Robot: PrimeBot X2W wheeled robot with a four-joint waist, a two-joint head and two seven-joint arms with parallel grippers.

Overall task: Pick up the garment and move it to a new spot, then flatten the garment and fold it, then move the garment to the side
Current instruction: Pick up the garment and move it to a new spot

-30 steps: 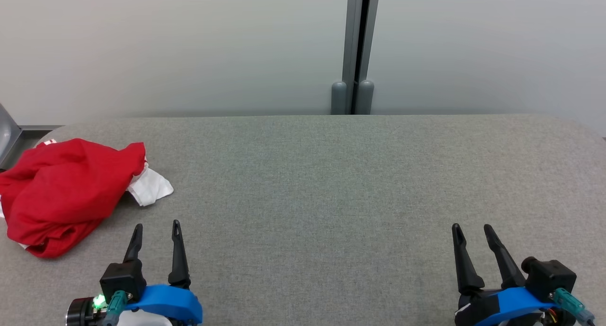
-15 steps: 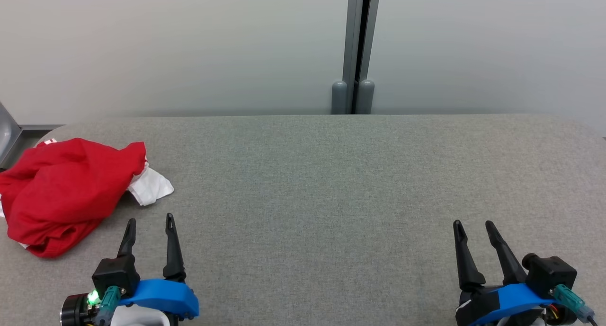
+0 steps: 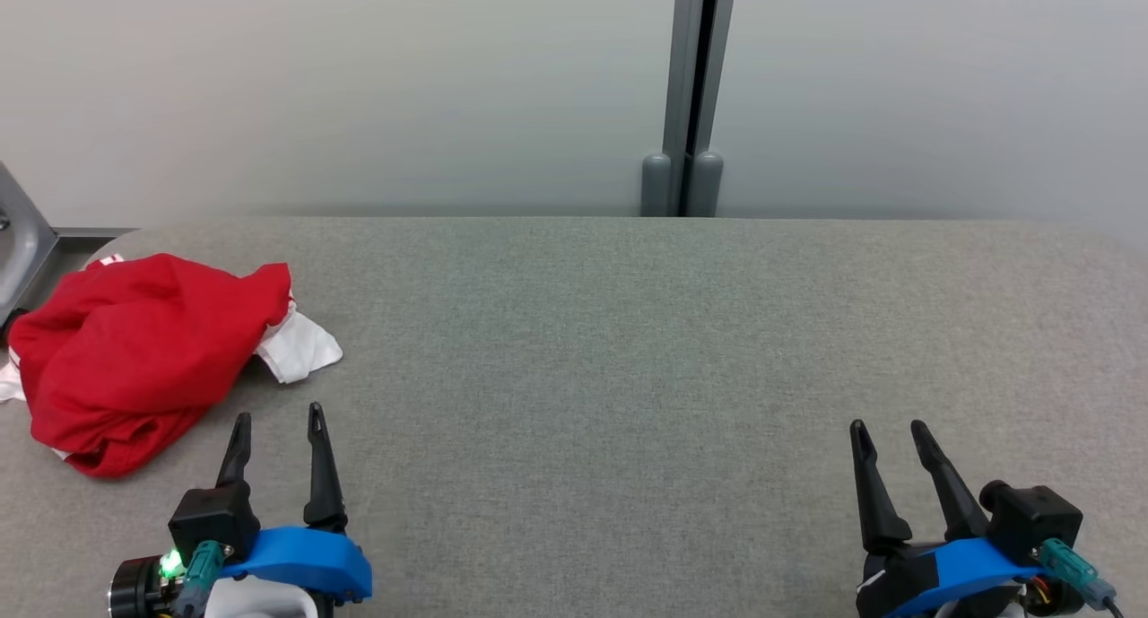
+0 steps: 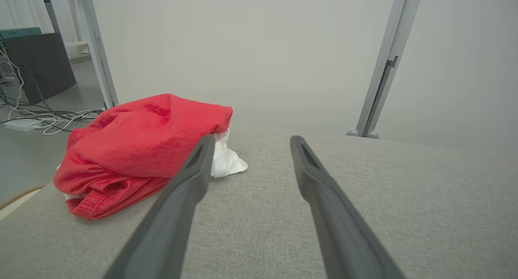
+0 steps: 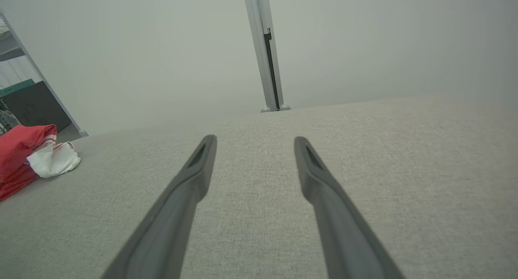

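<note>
At the left end of the grey woven-fabric surface (image 3: 583, 349), near its rounded far corner: crumpled red cloth garment (image 3: 143, 358), heaped, not spread. White fabric piece (image 3: 300, 353) pokes out from under its right edge and lies on the surface. Cannot tell whether it is part of the garment or a separate cloth. Thin white-and-red trim shows at the heap's far and left edges.

Left pincer (image 3: 277, 416), two long dark fingers on a blue mount, sits at lower left in the head view. Fingers spread wide, nothing between them. Tips point away from the robot, near the garment's near right edge, not touching it. Left wrist view: same pincer (image 4: 251, 139) gaping. Its left finger (image 4: 190, 182) overlaps the garment (image 4: 137, 149) in the line of sight, with the white piece (image 4: 226, 161) just behind the tip. Ribbed hem visible low on the heap's near side.

Right pincer (image 3: 889, 428) at lower right, well apart from the garment, likewise spread wide and holding nothing. Right wrist view: pincer (image 5: 255, 138) gaping, grey surface between its fingers; garment (image 5: 16, 157) and white piece (image 5: 52, 159) at that view's left edge.

Behind the surface: pale plain wall (image 3: 359, 80) and grey metal upright post (image 3: 691, 89). Left wrist view also shows a grey metal frame leg (image 4: 99, 48), a dark panel (image 4: 36, 68) and loose cables (image 4: 48, 119) on the floor beyond the surface's end.
</note>
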